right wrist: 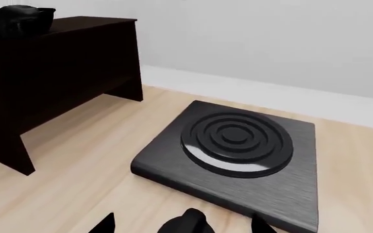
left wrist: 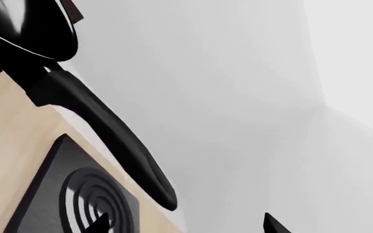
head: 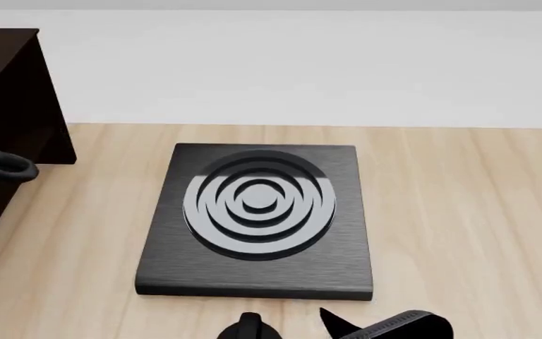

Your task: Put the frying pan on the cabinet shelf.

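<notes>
Because the frying pan already sits up on the dark cabinet shelf at far left (its handle pokes past the edge), the left pincer hangs spread and empty, the right pincer likewise, near the stove plate.

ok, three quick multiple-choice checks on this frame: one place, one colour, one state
1. In the head view, the cabinet stands where from the stove plate?
A. left
B. right
C. on top of it

2. Colour of the wooden top?
A. white
B. black
C. light tan

3. The left gripper is:
A. shut on the stove plate
B. open, off the frying pan
C. shut on the pan's handle

Answers: 1 A, the dark panels fill the left edge. 2 C, pale planks show. 3 B, the fingertips are spread with only background between them.
</notes>
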